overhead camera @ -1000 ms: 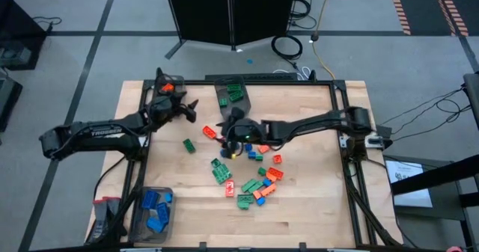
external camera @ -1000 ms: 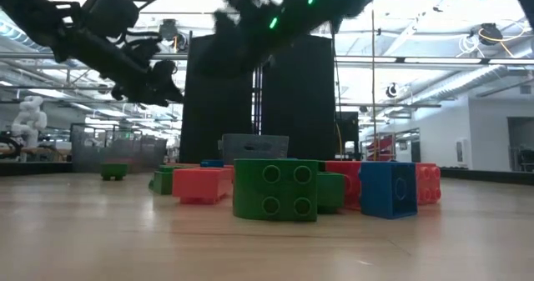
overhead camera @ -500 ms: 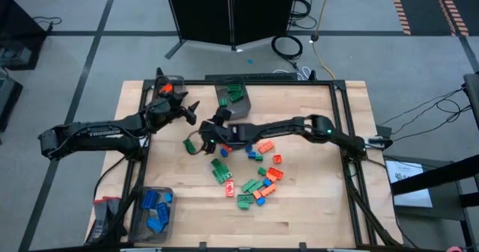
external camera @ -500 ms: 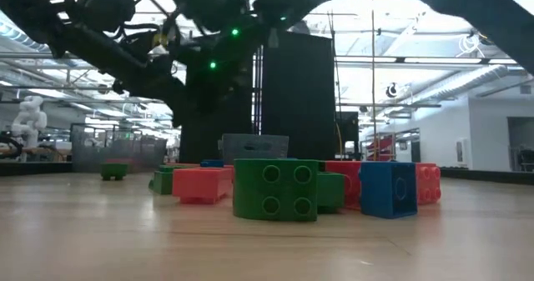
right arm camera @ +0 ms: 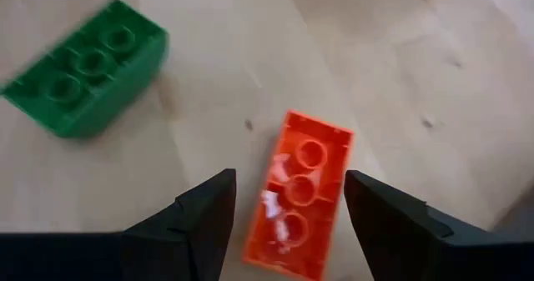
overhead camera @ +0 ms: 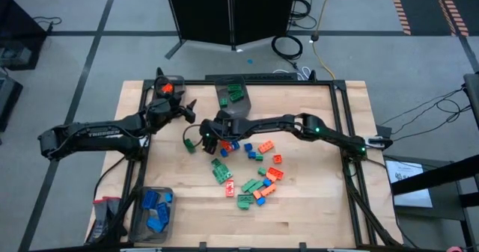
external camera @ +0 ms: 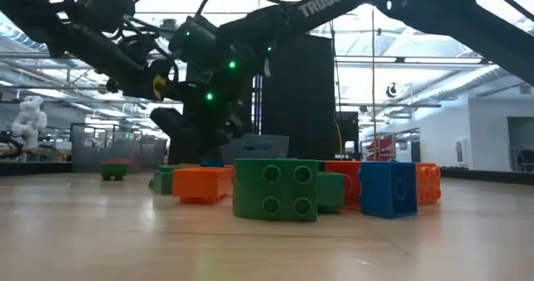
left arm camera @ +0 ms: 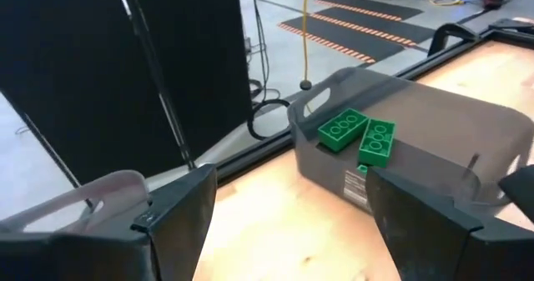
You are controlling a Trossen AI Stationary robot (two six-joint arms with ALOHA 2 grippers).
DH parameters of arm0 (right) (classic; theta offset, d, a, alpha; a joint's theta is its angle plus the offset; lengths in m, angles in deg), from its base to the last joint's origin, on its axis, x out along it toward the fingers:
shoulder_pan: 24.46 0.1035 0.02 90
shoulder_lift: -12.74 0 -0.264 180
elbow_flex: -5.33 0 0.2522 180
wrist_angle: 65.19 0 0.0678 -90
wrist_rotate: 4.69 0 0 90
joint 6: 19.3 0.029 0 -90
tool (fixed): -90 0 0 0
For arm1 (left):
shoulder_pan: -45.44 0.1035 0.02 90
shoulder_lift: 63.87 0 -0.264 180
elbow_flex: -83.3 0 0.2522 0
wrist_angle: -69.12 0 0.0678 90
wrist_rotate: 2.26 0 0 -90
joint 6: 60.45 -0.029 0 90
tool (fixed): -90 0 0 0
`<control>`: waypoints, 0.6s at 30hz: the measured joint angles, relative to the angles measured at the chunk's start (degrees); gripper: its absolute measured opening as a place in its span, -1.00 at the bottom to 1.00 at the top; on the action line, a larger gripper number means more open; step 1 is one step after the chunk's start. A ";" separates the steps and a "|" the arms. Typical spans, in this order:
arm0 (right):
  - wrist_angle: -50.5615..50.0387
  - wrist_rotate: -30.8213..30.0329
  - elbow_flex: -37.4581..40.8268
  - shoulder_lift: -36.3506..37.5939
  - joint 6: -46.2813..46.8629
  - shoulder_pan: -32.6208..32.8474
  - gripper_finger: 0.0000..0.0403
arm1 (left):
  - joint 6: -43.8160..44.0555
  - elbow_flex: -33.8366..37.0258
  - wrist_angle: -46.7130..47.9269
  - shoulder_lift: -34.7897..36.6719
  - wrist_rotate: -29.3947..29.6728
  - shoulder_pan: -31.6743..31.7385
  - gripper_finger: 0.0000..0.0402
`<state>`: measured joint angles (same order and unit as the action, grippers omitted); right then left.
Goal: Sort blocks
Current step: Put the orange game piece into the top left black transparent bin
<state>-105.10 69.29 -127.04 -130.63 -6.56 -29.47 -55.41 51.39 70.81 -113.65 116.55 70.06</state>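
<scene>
The step in hand is judged to be the pickup of a single orange block (right arm camera: 299,199), which lies hollow side up on the wooden table (overhead camera: 314,207), at the left edge of the loose pile of blocks (overhead camera: 254,177) in the middle of the table. A green block (right arm camera: 83,68) lies near the orange one, apart from it.

The right gripper (overhead camera: 210,137) is held directly above the orange block, its fingers spread and empty, one on each side of the block's long edges. For a clean grasp, the fingers should be lowered until the block sits squarely between them, with the two long walls taken by the pads; the block lies slightly skewed to the fingers, so a small wrist turn is advisable before closing. The green neighbour should be kept clear of the fingers during the descent.

The left gripper (overhead camera: 182,108) waits with its fingers apart and nothing held, raised over the table left of the green bin (overhead camera: 221,97) at the far edge, which already holds green blocks (left arm camera: 359,136). An orange bin (overhead camera: 166,87) stands at the far left corner, left of the green bin; that is the likely destination. A bin of blue blocks (overhead camera: 139,220) stands at the near left corner.
</scene>
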 joint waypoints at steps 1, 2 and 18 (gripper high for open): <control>-0.29 0.03 0.00 0.00 0.16 -0.08 0.09 | -0.02 0.00 0.13 0.00 0.18 0.00 0.54; -0.97 -0.17 0.00 -0.02 0.08 -0.14 0.09 | 0.00 0.00 0.29 0.00 0.30 0.00 0.54; -3.09 2.12 0.00 -0.07 1.21 -0.34 -0.46 | 0.02 0.00 0.63 0.00 0.64 0.04 0.54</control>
<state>-108.19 71.41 -127.04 -130.70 -5.35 -29.81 -55.39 51.39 71.44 -113.65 117.19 70.10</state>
